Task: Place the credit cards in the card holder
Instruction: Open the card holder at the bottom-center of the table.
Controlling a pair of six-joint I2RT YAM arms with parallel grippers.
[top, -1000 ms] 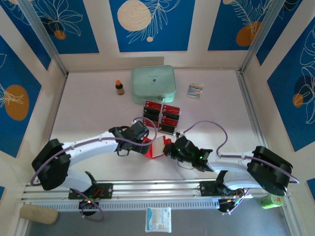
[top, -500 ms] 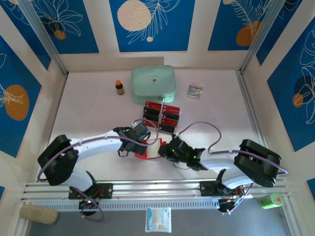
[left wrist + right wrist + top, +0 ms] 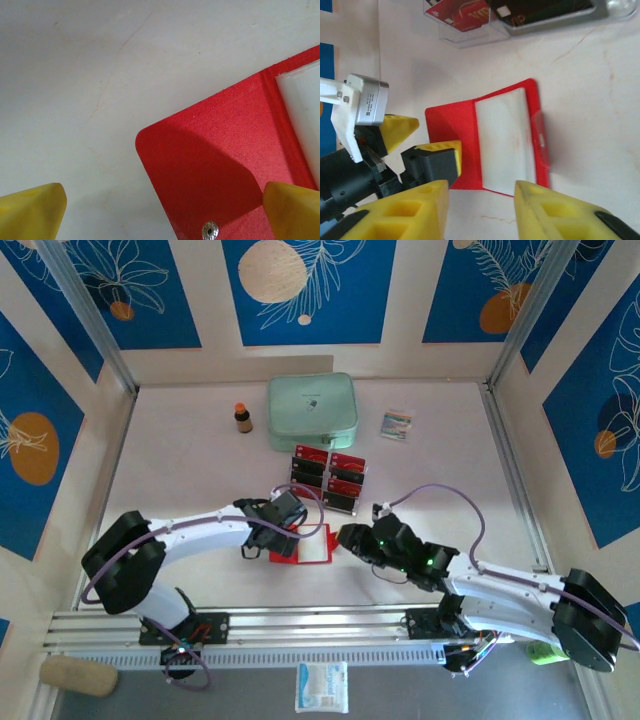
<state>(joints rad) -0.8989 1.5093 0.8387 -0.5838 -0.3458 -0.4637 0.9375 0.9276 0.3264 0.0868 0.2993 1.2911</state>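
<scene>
1. Hovering with jaws spread wide and empty, the left gripper (image 3: 162, 210) straddles the red flap; the right gripper (image 3: 481, 205) is parted and empty too.
2. The card holder (image 3: 310, 545) lies unfolded between them, pocket up, long axis left to right.
3. The credit cards (image 3: 328, 475) sit just behind it, none loaded yet.

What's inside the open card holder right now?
The card holder lies open, showing a pale clear pocket edged in red, no card visible in it. The left gripper covers part of its flap.
</scene>
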